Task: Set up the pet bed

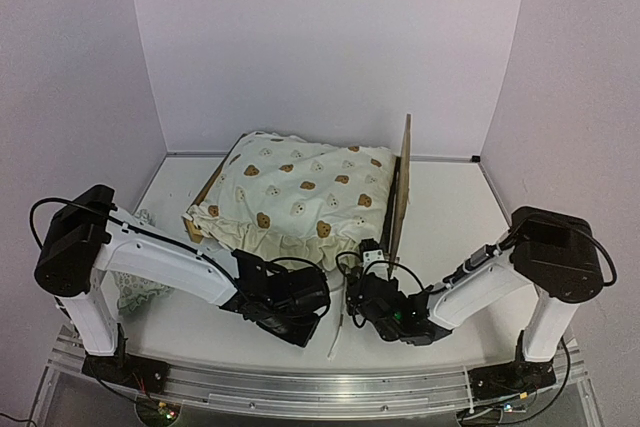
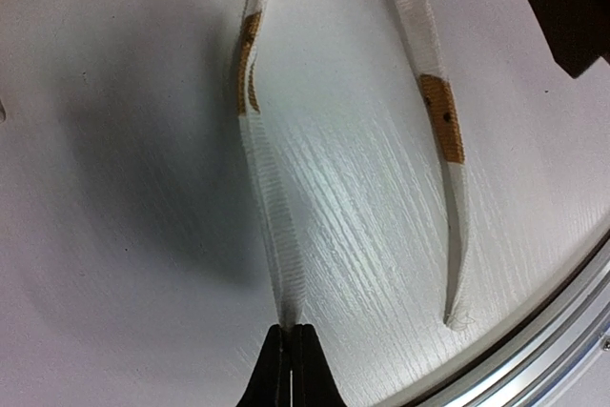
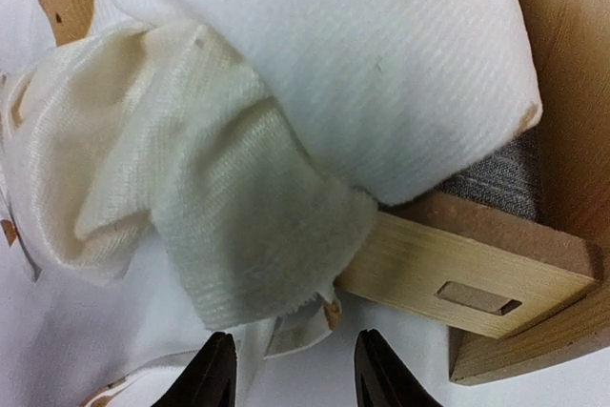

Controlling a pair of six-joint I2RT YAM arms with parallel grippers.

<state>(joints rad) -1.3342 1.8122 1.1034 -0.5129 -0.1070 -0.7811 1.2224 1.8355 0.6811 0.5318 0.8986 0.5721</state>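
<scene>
I'm working on tying the cover (image 1: pixel 300 192) onto the bed (image 3: pixel 448 274), which is sitting mid-table (image 1: pixel 450 227) with its headboard (image 1: pixel 402 182) standing on the right. My left gripper (image 2: pixel 289 369) is pinching the end of one tie (image 2: pixel 272 226), and my right gripper (image 3: pixel 295 369) is hovering, jaws spread, just below the ruffle (image 3: pixel 219 226) at the bed's near corner. Next, I judge, I'm needing the right to catch the second tie (image 2: pixel 443 121) so both can be brought around the frame.

Low in frame, the gripper (image 3: pixel 295 374) fingers stand apart. Just above, the cream cover (image 3: pixel 315 73) bunches up, draped over the slotted wooden rail (image 3: pixel 429 264) of the pet bed (image 3: pixel 562 92) — grey fabric (image 3: pixel 496 183) peeking alongside.
</scene>
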